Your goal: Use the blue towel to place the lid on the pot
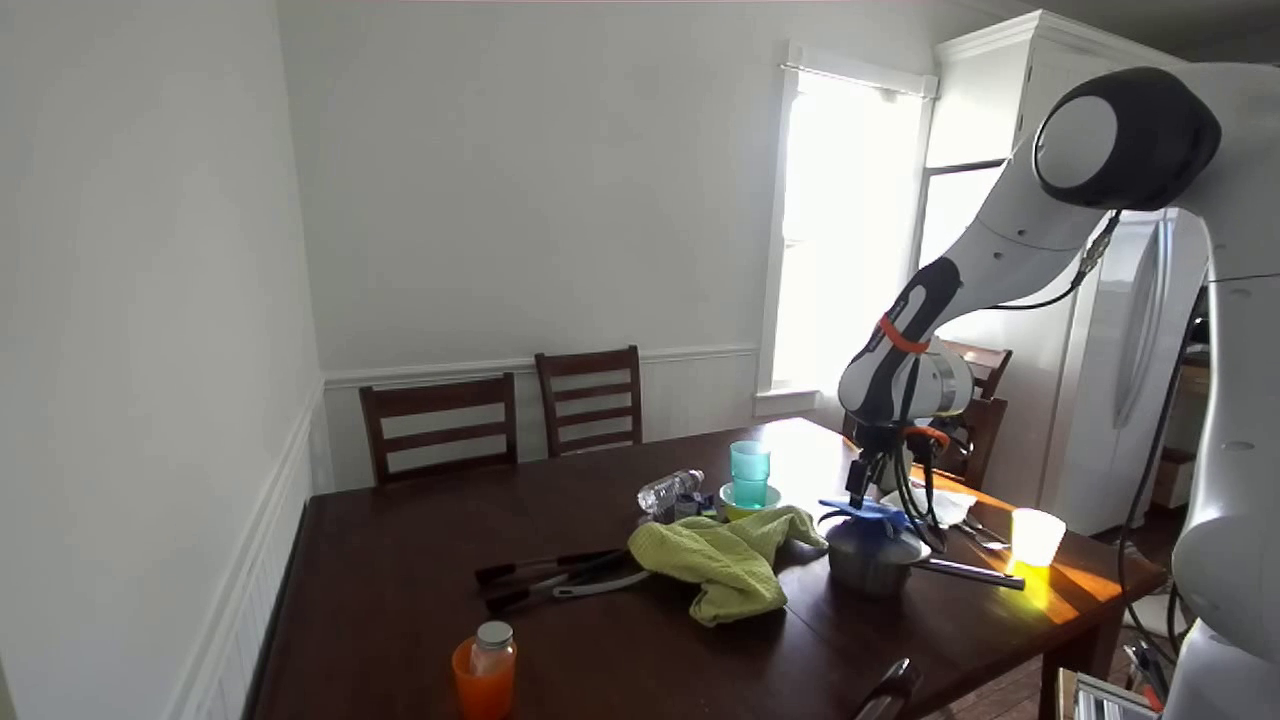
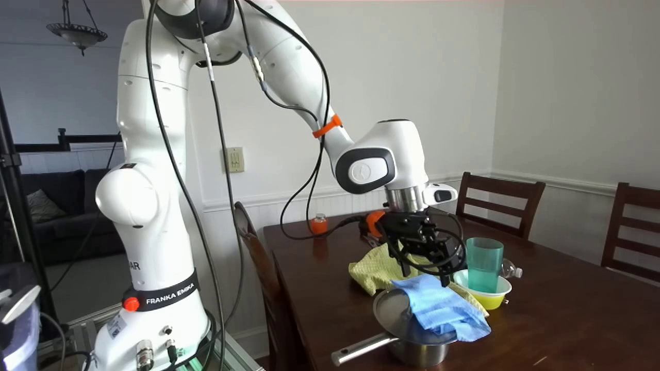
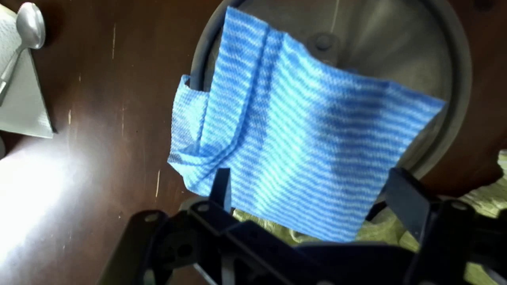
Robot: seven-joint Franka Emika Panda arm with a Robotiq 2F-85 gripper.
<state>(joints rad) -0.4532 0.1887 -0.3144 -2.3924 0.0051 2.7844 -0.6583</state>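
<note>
The blue towel, finely striped and folded at one side, drapes across the lid and hangs past its rim. The lid — round, dull grey metal — lies over the pot; whether it seats flush cannot be told. The pot, shiny metal with a long straight handle, stands upright on the bench.

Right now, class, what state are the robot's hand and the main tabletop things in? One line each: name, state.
Pot: upright
Lid: on the pot; whether flush, unclear
Blue towel: draped on the lid, partly folded
Hand: open, not clamping the towel
Green cloth: crumpled
Bottle: lying on its side
Teal cup: upright in the bowl
Jar: capped, upright in the orange cup
</note>
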